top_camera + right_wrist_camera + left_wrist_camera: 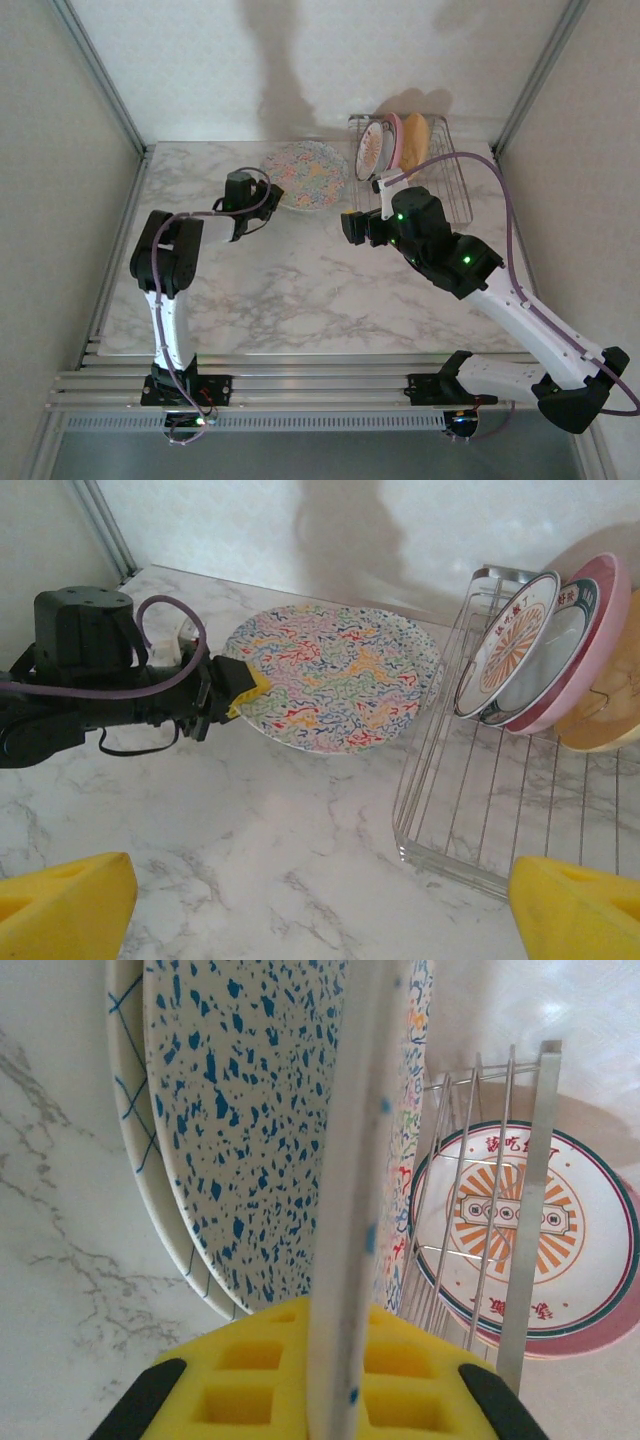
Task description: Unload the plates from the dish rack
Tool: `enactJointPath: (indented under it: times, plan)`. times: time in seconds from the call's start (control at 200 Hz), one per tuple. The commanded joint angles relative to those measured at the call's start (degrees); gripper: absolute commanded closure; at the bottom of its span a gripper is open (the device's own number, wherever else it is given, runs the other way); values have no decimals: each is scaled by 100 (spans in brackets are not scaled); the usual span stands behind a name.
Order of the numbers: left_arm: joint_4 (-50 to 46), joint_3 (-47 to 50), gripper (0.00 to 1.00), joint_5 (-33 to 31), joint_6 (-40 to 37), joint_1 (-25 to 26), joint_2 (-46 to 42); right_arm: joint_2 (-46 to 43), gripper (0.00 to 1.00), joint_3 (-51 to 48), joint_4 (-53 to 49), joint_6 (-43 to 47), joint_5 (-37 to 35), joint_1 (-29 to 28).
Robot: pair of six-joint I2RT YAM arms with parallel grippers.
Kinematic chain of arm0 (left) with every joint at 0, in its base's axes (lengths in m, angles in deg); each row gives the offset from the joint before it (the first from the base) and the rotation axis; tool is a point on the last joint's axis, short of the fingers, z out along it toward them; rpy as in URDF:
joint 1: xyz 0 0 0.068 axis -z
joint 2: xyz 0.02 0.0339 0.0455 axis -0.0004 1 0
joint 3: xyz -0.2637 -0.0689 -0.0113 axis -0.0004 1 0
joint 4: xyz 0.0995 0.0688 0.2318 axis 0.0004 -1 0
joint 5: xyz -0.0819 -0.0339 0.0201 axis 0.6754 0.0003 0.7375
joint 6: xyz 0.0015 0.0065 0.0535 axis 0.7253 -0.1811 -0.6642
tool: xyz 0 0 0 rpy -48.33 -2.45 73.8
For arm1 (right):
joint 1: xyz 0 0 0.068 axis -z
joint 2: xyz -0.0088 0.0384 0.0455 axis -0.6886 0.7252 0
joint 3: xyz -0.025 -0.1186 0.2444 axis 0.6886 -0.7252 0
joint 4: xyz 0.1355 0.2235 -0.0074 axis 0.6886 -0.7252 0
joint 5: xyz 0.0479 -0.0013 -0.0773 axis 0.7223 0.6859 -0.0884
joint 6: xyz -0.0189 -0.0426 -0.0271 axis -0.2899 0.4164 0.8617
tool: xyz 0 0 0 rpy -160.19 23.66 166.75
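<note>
The left fingers (240,1390) are yellow and pressed tight on the rim of the speckled floral plate (335,680). In the left wrist view the rim runs straight up between them, so the plate is seen edge on. Right of the rim is its face with many colours. Left of the rim is a surface with blue spots. I cannot tell if that is the plate's back or another plate. Further left a pale grid-patterned plate (128,1110) peeks out, mostly hidden.

From above, the floral plate is at the far middle of the desk (300,290), just left of the dish rack (450,190). I cannot tell if it lies on something or hangs a little above.

The right fingers (60,900) are wide apart with nothing between them. Their yellow tips are cut off at the bottom corners of the right wrist view. They hang over the desk by the rack's near left corner.

At the far end of the rack, plates stand leaning. The white plate with an orange centre (505,645) is in front and the pink plate (598,630) is behind it. The orange-yellow plate (610,720) is last, mostly hidden and cut off by the picture's edge. They overlap, so they are hard to count.
</note>
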Motion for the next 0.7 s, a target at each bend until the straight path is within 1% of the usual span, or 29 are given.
enactJointPath:
  times: [0.0,0.44,0.486,0.551,0.626,0.696]
  plan:
    - [168,-377,100,8,-76,-23,121,-117,4,-30,80,-87,-18,-65]
    - [-391,-1038,100,43,-24,-19,603,-214,4,-77,5,-158,-1,-63]
    - [-460,-1103,97,55,-15,-23,638,-226,4,-81,3,-167,5,-64]
    - [-580,-1197,88,51,-32,-19,676,-245,4,-91,-21,-192,9,-64]
    - [-721,-1292,82,48,-59,-18,690,-264,4,-100,-29,-224,13,-63]
    - [-884,-1378,73,44,-93,-23,679,-271,4,-104,-45,-257,18,-59]
